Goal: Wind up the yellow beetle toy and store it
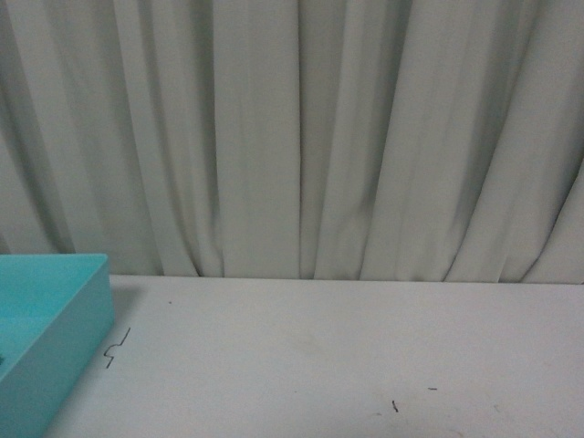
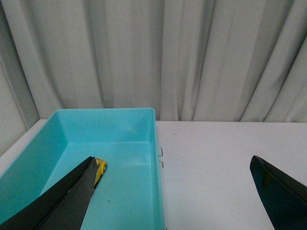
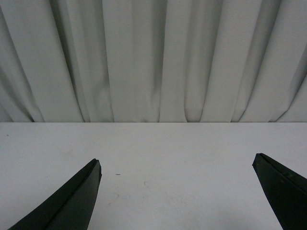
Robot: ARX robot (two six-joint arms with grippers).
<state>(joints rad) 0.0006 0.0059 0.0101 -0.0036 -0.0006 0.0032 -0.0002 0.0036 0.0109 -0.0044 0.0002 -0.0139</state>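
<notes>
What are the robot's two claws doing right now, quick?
Left gripper: open, holding nothing; the yellow beetle toy lies in the turquoise bin.
Right gripper: open, holding nothing.

A white table (image 1: 347, 365) spans the lower part of the front view. A turquoise bin (image 1: 55, 338) stands at the table's left edge, cut off by the frame, its interior partly visible. Small dark marks (image 1: 115, 349) lie on the surface just beside the bin; further specks (image 1: 395, 406) sit toward the right. A pleated pale curtain (image 1: 301, 137) hangs behind the table.
</notes>
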